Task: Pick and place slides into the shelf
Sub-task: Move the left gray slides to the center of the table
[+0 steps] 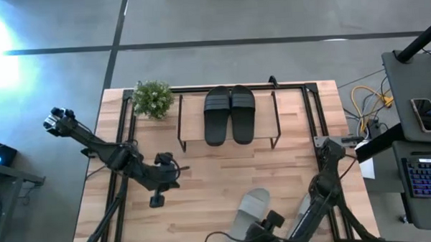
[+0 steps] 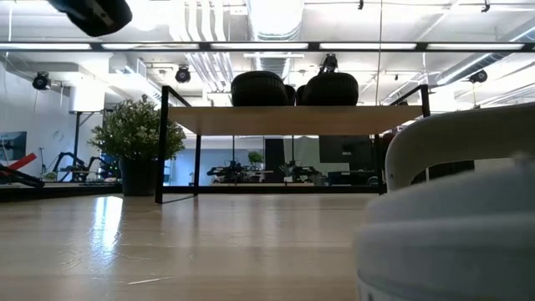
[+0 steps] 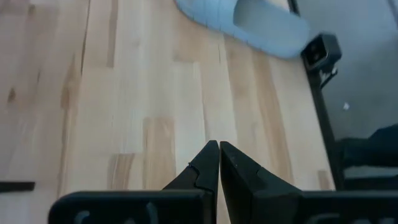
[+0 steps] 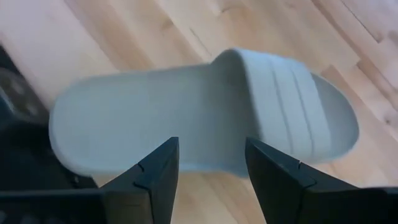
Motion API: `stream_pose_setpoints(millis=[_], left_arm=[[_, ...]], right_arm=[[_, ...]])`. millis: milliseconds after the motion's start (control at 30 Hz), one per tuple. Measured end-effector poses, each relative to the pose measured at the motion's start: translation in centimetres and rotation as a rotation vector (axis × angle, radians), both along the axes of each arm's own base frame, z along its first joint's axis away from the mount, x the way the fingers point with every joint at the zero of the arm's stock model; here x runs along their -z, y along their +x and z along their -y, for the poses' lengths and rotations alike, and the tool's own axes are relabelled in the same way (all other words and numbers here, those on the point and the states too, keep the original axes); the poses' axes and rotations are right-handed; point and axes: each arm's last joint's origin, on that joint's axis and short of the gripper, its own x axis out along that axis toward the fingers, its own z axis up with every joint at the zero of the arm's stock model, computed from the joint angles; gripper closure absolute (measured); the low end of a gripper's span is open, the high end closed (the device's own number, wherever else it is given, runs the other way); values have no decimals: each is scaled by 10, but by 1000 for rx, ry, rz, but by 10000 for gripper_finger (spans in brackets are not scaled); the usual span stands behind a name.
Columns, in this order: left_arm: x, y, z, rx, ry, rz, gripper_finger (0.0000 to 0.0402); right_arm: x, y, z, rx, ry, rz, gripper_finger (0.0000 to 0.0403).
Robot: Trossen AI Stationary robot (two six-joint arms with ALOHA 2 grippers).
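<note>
on the big wood table (image 1: 224,171) you've got the shelf (image 1: 228,146) at the far edge, middle, w/ the black pair of slides (image 1: 229,113) side by side on its top board. in the low view they sit as two dark humps on the board. a potted plant (image 1: 153,99) stands just left of the shelf, apart from it.

a grey-green slide (image 1: 249,210) lies flat on the table at the near edge, right of centre, well apart from the shelf. your right gripper (image 4: 208,165) is right over it, fingers apart, not clamped on anything; the wrist view shows the slide spanning the gap between them. can't tell if they touch it.

your left gripper (image 3: 219,165) hangs over bare table left of centre, fingers together, nothing in them.
</note>
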Motion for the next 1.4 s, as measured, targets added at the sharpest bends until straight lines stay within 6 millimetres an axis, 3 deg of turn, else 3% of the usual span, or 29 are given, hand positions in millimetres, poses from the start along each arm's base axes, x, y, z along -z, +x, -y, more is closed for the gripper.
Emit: stream_pose_setpoints(millis=[233,367,733,1400], left_arm=[[10,-10,-3,16,27,-39,402],[19,-17,-7,16,43,-63,402],[23,-30,-16,12,33,-49,402],[19,-38,-20,12,31,-43,402]], right_arm=[[-27,3,11,-73,7,-9,227],[-31,9,18,-150,-25,-56,227],[-5,24,42,-125,-87,-175,227],[35,21,63,-124,-170,-362,238]])
